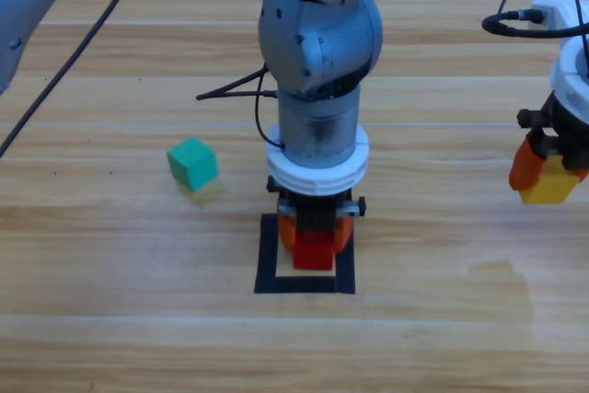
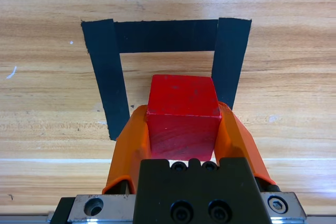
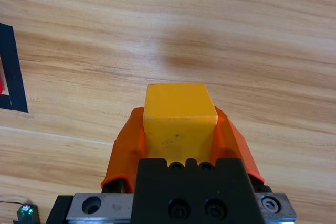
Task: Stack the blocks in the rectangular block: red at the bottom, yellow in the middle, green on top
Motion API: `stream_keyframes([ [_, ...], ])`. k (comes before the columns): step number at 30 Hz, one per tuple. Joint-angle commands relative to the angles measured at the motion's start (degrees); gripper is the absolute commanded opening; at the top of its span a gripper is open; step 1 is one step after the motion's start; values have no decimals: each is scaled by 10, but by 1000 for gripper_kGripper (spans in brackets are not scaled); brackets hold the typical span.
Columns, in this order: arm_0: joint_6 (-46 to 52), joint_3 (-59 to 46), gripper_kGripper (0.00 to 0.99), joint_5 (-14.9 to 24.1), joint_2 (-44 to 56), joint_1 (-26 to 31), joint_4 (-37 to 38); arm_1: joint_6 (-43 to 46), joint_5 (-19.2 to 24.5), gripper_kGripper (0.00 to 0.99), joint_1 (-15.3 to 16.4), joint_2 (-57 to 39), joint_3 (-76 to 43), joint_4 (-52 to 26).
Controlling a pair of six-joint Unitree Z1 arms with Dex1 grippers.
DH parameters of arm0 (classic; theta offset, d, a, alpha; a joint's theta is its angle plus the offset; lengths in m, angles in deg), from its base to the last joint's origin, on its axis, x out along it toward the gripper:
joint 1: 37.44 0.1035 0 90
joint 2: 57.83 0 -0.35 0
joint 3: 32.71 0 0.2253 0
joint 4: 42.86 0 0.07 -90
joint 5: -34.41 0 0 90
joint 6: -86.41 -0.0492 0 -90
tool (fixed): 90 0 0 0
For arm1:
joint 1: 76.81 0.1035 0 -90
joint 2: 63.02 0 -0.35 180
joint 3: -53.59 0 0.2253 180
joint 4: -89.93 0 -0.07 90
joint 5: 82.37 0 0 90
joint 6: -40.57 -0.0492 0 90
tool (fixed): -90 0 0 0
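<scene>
The red cube (image 1: 314, 250) (image 2: 182, 119) sits between the orange jaws of my left gripper (image 1: 315, 242) (image 2: 182, 129), which is shut on it inside the black tape rectangle (image 1: 267, 255) (image 2: 107, 72) at the table's middle front. Whether the cube touches the table I cannot tell. At the right edge, my right gripper (image 1: 545, 181) (image 3: 180, 127) is shut on the yellow cube (image 1: 552, 186) (image 3: 179, 119) and holds it above the wood. The teal-green cube (image 1: 192, 164) lies loose on the table, left of the rectangle.
A black cable (image 1: 235, 89) trails behind the left arm. A corner of the tape rectangle (image 3: 13, 72) shows at the left edge of the right wrist view.
</scene>
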Motion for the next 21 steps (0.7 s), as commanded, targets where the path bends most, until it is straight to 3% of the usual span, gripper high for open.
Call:
stream_keyframes([
  [1, 4, -8, 97, -4, -35, -11, 7, 0, 2, 14, -3, 9, -17, -11],
  [4, 4, -13, 264, -6, -35, -12, 12, 1, 2, 14, -3, 10, -17, -12],
  [6, 5, -16, 318, -6, -34, -12, 13, 1, 2, 14, -3, 10, -17, -12],
  [18, 4, -81, 342, -4, 9, -11, 40, 2, 0, 14, -3, 14, -17, -12],
  [21, 4, -81, 426, -6, 7, -11, 42, 3, 0, 14, -3, 15, -17, -12],
])
